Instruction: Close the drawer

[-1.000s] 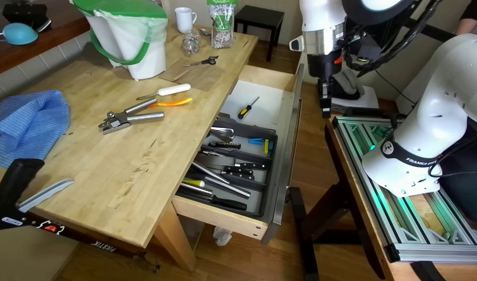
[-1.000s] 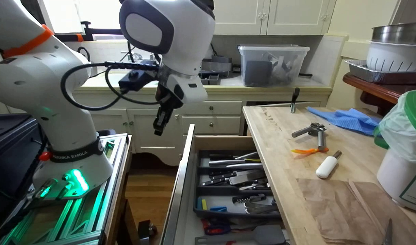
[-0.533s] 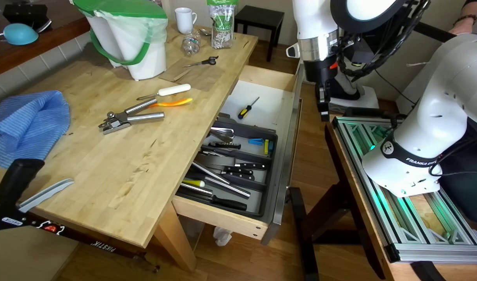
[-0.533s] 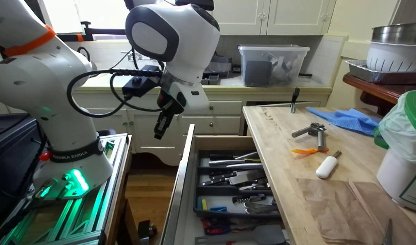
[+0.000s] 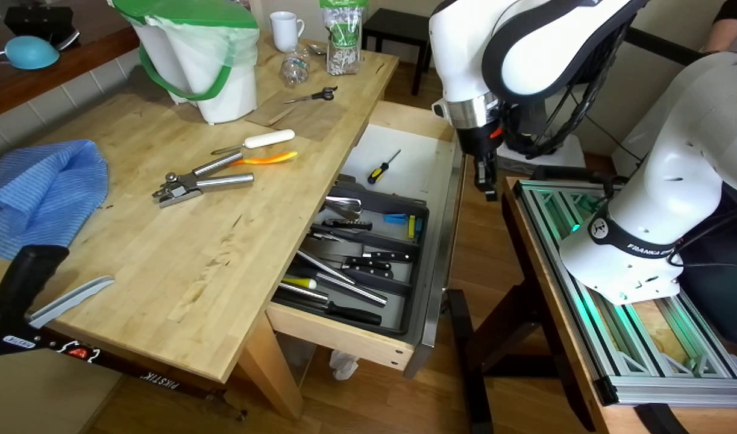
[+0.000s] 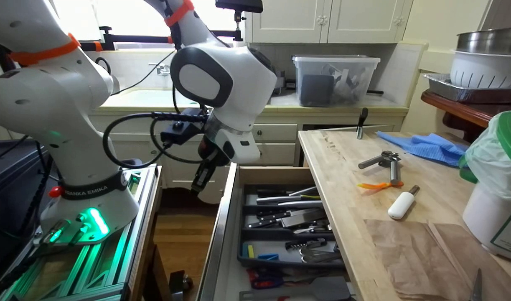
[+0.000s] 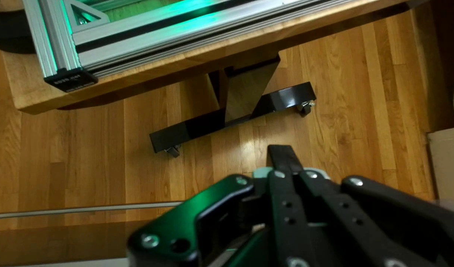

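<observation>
Table (image 5: 272, 205) and robot stand (image 5: 675, 389) have not stirred, but the arm (image 6: 238, 75) has come down over the last second, and a little in toward the table. The drawer (image 5: 344, 337) has not budged: it juts well out from under the table, grey tool tray (image 5: 415, 277) showing, so closing it is, I judge, yet to begin, and this descent looks like lining up for a push from outside. Its front (image 6: 220, 228) lies on the table side of the gripper (image 6: 196, 190), which hangs outside it, on the stand's side; the two seem just apart, though how low the gripper hangs against the front's upper edge is hard to say. The fingers (image 7: 284, 157) are drawn together with nothing visible between them, a blunt end that should suit pressing that front inward
</observation>
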`<state>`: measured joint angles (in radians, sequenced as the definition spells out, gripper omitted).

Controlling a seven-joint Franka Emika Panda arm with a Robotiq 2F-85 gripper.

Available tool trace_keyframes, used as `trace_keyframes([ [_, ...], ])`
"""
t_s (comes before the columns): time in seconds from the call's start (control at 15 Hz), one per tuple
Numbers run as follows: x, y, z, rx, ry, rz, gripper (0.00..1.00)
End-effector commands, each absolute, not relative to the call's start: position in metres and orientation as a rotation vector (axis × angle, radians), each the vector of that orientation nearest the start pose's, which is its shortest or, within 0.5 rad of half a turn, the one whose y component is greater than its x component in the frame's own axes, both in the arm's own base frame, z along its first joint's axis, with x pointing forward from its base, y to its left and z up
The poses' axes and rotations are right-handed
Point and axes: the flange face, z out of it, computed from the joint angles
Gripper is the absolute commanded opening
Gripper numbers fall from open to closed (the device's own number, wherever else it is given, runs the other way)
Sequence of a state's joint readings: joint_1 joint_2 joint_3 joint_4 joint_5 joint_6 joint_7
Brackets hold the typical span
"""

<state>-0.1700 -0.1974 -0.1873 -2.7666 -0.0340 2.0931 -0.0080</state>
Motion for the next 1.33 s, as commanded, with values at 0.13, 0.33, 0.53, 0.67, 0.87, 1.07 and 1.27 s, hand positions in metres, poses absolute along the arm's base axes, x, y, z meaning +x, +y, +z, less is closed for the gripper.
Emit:
trace_keyframes([
  [0.13,0.315,-0.11,0.198,-3.016,0.441,0.696,0.0],
  [0.33,0.327,-0.106,0.195,-3.087,0.407,0.609,0.0],
  [0.53,0.338,-0.102,0.198,-3.16,0.35,0.515,0.0],
  [0.67,0.343,-0.1,0.199,-3.193,0.321,0.468,0.0],
  [0.87,0.346,-0.097,0.199,-3.223,0.285,0.446,0.0],
  [1.07,0.351,-0.099,0.203,-3.268,0.245,0.368,0.0],
  [1.27,0.357,-0.105,0.208,-3.318,0.216,0.257,0.0],
])
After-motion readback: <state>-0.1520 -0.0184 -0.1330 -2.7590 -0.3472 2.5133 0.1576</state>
